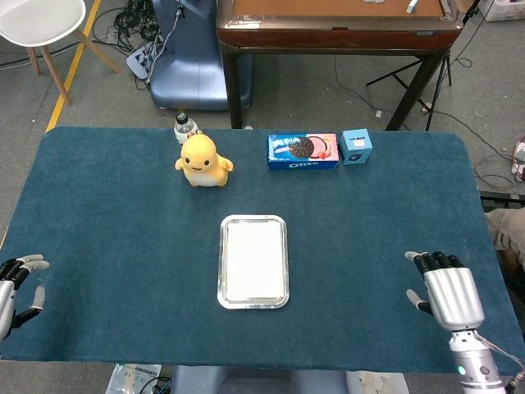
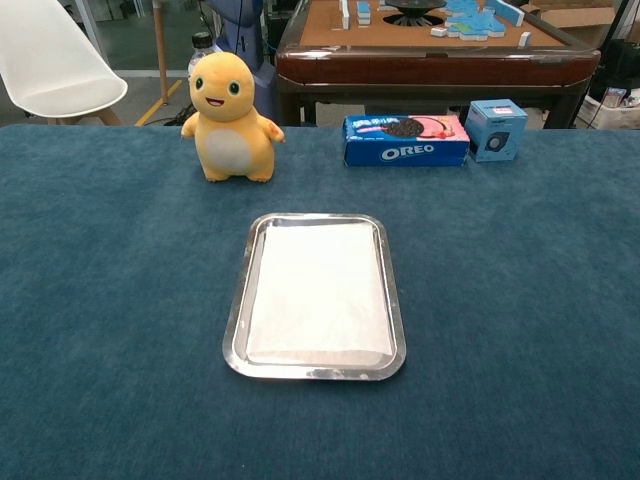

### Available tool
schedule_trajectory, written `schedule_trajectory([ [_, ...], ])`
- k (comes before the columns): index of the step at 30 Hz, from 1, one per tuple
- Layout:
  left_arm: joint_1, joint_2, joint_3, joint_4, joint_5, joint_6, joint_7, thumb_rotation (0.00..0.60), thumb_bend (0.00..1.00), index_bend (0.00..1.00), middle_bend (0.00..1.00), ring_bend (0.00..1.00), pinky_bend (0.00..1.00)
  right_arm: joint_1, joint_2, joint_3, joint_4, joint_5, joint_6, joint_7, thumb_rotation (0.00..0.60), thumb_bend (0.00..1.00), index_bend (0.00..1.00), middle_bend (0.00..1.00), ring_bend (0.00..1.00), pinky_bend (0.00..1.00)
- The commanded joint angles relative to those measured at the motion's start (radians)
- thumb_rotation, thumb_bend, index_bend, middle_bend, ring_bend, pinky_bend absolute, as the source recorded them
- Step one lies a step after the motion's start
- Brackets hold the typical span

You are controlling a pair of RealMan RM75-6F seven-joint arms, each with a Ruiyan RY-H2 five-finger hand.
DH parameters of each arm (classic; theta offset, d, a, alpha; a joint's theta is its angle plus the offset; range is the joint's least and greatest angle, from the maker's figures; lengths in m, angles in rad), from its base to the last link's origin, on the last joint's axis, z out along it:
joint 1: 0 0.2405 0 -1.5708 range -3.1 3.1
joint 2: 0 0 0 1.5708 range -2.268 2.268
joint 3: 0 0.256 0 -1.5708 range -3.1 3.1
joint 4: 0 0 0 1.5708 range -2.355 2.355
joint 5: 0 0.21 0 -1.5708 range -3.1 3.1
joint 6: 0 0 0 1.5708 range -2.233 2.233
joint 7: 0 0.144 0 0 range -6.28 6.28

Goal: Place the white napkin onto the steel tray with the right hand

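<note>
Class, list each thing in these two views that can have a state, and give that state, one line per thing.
white napkin: lying flat inside the tray
steel tray: holding the napkin
right hand: holds nothing, fingers apart
left hand: holds nothing
Oreo box: closed
blue box: closed
plush toy: upright

The only word I can read is "OREO", in white letters on the blue cookie box (image 2: 406, 140) in the upper middle of my chest view, on the worktop. The small blue box (image 2: 496, 129) just right of it carries a label too small to read.
</note>
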Motion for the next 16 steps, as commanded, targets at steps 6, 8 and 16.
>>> schedule_trajectory([
  [6, -0.009, -0.010, -0.009, 0.013, -0.018, -0.010, 0.001, 0.600, 0.48, 0.34, 0.28, 0.22, 0.36, -0.090, 0.054, 0.063, 0.070, 0.005, 0.061, 0.175, 0.600, 0.00, 0.34, 0.43, 0.35, 0.41],
  [8, -0.015, -0.014, -0.010, 0.018, -0.023, -0.020, 0.001, 0.600, 0.48, 0.34, 0.28, 0.22, 0.36, -0.100, 0.057, 0.079, 0.083, 0.005, 0.064, 0.200, 0.600, 0.00, 0.34, 0.43, 0.35, 0.41],
  [16, -0.031, -0.027, -0.009, 0.025, -0.029, -0.048, 0.016, 0.600, 0.48, 0.34, 0.28, 0.22, 0.36, -0.108, 0.088, 0.116, 0.093, 0.055, -0.020, 0.264, 0.600, 0.00, 0.34, 0.43, 0.35, 0.41],
])
